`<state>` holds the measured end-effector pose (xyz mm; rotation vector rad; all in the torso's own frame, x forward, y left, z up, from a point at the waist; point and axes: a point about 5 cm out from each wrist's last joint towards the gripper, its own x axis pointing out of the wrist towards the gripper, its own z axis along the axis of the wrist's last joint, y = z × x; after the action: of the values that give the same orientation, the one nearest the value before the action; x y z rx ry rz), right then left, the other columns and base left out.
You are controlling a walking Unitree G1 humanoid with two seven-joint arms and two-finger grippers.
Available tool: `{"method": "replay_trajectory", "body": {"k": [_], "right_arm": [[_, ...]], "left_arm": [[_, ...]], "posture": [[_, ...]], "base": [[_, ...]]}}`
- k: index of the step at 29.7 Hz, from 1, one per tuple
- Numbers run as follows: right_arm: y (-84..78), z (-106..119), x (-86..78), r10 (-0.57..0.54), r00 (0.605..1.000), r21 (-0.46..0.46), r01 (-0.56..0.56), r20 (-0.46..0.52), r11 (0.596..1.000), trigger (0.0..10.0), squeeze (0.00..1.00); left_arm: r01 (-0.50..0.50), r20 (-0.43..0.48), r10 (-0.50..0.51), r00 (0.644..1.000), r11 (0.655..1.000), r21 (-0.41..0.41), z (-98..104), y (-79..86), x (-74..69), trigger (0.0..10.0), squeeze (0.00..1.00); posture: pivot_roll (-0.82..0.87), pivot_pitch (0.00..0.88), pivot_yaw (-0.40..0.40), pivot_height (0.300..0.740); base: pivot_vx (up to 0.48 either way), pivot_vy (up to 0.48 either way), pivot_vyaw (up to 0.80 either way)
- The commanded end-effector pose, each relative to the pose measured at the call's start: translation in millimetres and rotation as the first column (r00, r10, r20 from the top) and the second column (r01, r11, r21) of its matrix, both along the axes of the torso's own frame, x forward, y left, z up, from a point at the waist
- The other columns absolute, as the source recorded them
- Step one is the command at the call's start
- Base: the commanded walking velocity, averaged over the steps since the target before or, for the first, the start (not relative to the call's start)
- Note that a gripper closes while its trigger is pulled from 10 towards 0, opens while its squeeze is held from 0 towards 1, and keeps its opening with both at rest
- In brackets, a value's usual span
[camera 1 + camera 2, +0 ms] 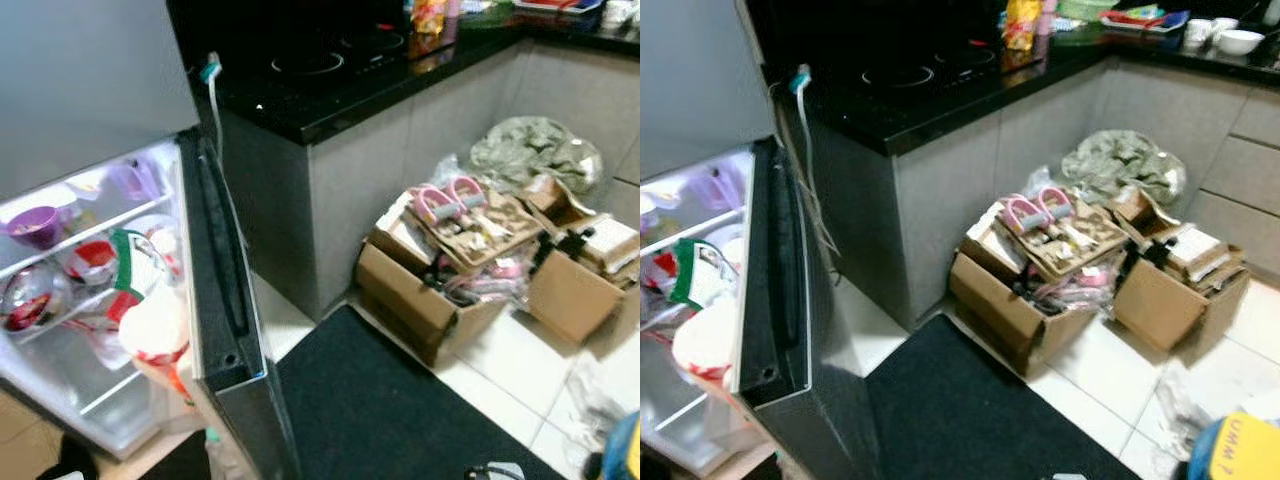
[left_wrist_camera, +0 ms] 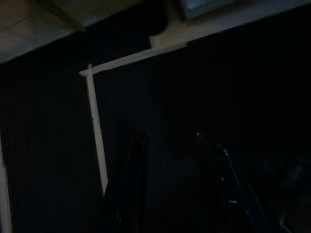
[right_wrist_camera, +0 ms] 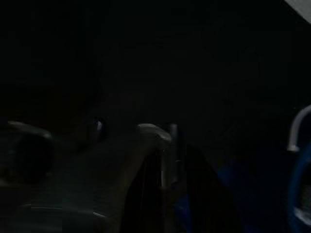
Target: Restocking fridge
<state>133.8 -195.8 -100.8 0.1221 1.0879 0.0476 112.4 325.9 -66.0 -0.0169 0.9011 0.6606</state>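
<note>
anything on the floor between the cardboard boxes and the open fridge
Nothing solid that I can see. The cardboard boxes sit on the tiles by the counter, and the black mat lies flat between them and the open fridge. The fridge door stands open edge-on beside the shelves, narrowing the approach.

Glossy black counter (image 1: 330, 105), matt dark mat (image 1: 380, 410), brown cardboard boxes (image 1: 410, 295).

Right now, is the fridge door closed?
No, the fridge door stands open, showing food on the lit shelves inside.
</note>
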Motion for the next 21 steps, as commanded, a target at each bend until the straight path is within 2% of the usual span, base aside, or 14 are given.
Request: {"method": "replay_trajectory", "body": {"k": [1,2,4,5,8,19,21], "right_arm": [[-0.8,1,0.7,-0.031,0.999,-0.004,0.031,0.025,1.000,10.0,0.00],[-0.8,1,0.7,-0.031,0.999,-0.004,0.031,0.025,1.000,10.0,0.00],[2.4,2,5.8,-0.043,0.998,0.000,0.043,0.055,0.999,10.0,0.00],[2.4,2,5.8,-0.043,0.998,0.000,0.043,0.055,0.999,10.0,0.00],[4.3,4,10.7,-0.052,0.996,-0.006,0.053,0.076,0.999,10.0,0.00],[6.5,4,10.7,-0.046,0.996,-0.010,0.047,0.079,0.999,10.0,0.00],[7.7,3,8.2,-0.047,0.996,-0.009,0.048,0.075,0.999,10.0,0.00]], "left_arm": [[0.059,-0.019,-0.059,0.998,0.998,-0.017,-5,-10.8,0.6,10.0,0.00],[0.059,-0.019,-0.059,0.998,0.998,-0.017,-5,-10.8,0.6,10.0,0.00],[0.169,-0.036,-0.170,0.985,0.985,-0.015,-8,-22.0,8.2,10.0,0.00],[0.169,-0.036,-0.170,0.985,0.985,-0.015,-8,-22.0,8.2,10.0,0.00],[0.265,-0.030,-0.266,0.964,0.964,-0.024,-10,-36.5,17.7,10.0,0.00],[0.294,-0.009,-0.295,0.956,0.955,-0.036,-10,-44.8,24.9,10.0,0.00],[0.319,0.037,-0.318,0.947,0.948,-0.014,-5,-45.2,36.0,10.0,0.00]], "posture": [[-0.03,0.052,0.020,0.734],[-0.03,0.052,0.020,0.734],[-0.03,0.046,0.022,0.734],[-0.03,0.046,0.022,0.734],[-0.03,0.042,0.026,0.734],[-0.04,0.041,0.026,0.734],[-0.04,0.040,0.026,0.734]], "base": [[0.000,0.000,0.00],[0.000,0.000,0.00],[0.000,0.000,0.00],[0.000,0.000,0.00],[0.000,0.000,0.00],[0.000,0.000,0.00],[-0.127,0.000,0.00]]}}
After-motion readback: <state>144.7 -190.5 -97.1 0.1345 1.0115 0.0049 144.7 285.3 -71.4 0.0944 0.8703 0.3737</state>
